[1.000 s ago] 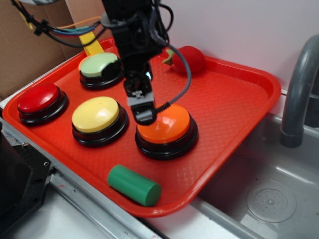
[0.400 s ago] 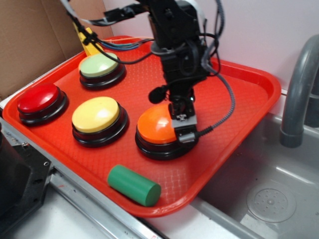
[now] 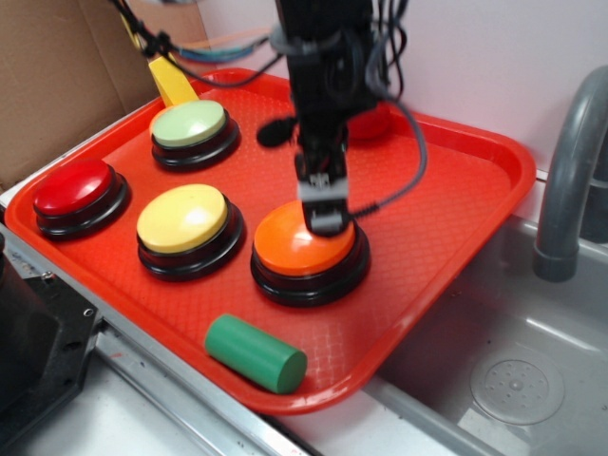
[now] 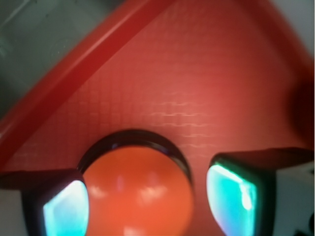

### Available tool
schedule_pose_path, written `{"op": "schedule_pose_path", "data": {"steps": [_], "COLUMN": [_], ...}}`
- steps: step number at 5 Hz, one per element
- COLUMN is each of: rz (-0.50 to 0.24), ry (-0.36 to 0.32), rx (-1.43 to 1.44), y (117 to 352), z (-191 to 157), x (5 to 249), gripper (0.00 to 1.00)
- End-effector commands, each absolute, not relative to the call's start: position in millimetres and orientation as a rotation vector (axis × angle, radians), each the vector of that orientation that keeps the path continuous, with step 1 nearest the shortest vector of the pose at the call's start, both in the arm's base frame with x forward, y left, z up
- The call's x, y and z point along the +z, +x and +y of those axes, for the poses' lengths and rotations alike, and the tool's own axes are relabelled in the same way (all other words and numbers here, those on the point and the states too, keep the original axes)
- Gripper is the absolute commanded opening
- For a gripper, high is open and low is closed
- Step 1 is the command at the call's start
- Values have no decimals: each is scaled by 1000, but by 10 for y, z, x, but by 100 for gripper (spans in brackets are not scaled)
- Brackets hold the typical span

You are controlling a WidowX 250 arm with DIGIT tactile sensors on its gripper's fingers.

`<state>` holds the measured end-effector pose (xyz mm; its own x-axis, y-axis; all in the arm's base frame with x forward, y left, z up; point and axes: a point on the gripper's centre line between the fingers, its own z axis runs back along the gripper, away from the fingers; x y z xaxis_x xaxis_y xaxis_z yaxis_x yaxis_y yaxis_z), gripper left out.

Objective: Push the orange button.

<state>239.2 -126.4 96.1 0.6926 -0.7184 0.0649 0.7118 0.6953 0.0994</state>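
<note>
Jaws astride orange button

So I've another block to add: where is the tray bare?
The tray is bare right of the orange button, out to the rim, and between the green button and the arm. The left is crowded: red button, yellow button, green cylinder in front.

Four domed push-buttons sit on one red tray: one orange button, one yellow button, one red button and one pale green button (each on its own black round base). There is one green cylinder near the tray's front edge, and one red object at the back, mostly hidden behind the arm. Beside the tray stand one grey faucet and one sink.
</note>
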Motion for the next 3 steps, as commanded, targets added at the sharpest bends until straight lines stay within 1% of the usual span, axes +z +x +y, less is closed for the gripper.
{"op": "schedule_pose_path", "data": {"steps": [1,2,3], "rz": [-46,-20,-51], "ry": [-3,-10,9], "rx": [-678,-611,-584], "y": [2241,2114,2075], "z": [-1178,-1054,-984], "x": [1452,1577,1635], "gripper": [100,100,100]}}
